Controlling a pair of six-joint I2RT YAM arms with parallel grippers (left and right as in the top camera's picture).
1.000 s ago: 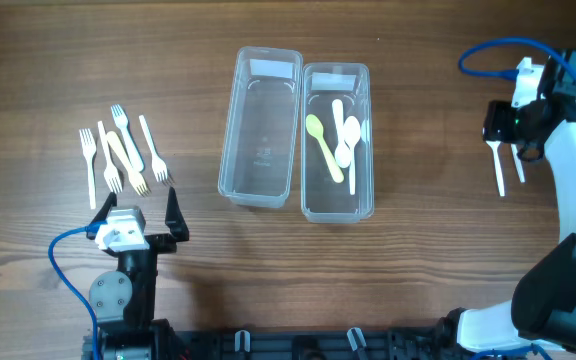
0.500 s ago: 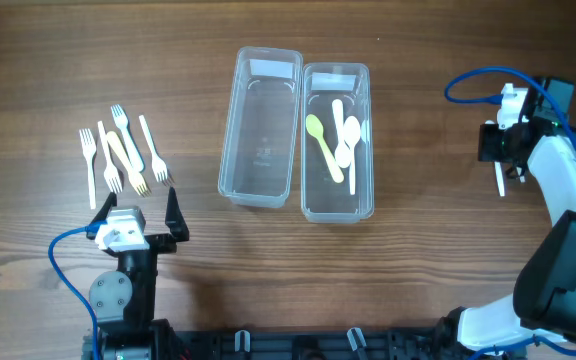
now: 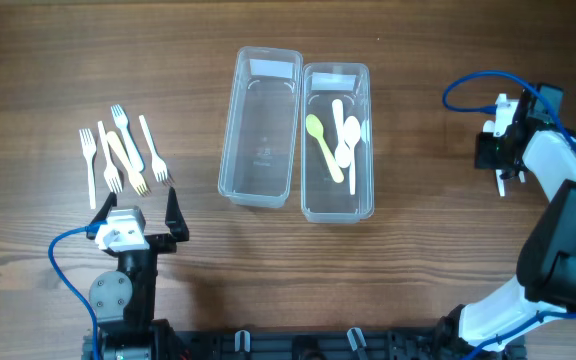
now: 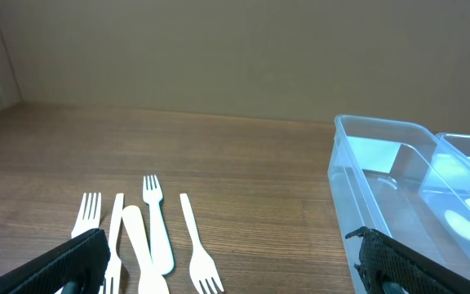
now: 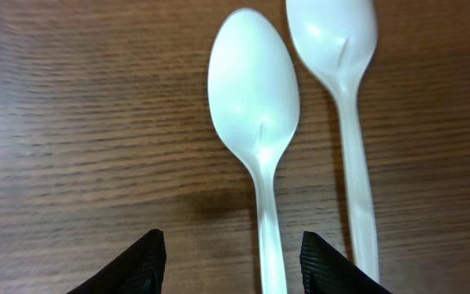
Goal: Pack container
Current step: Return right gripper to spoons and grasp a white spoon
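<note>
Right gripper [image 5: 233, 260] astride white spoon [image 5: 254, 90]; spoons [image 3: 345, 140] inside right container [image 3: 338, 213]

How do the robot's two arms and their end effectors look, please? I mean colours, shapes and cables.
The left arm is mostly black, with a grey round joint and a white block near its tip. The right arm has white links and black joints. The left end effector and the right end effector each have two black fingers. A blue cable loops beside each arm.
</note>
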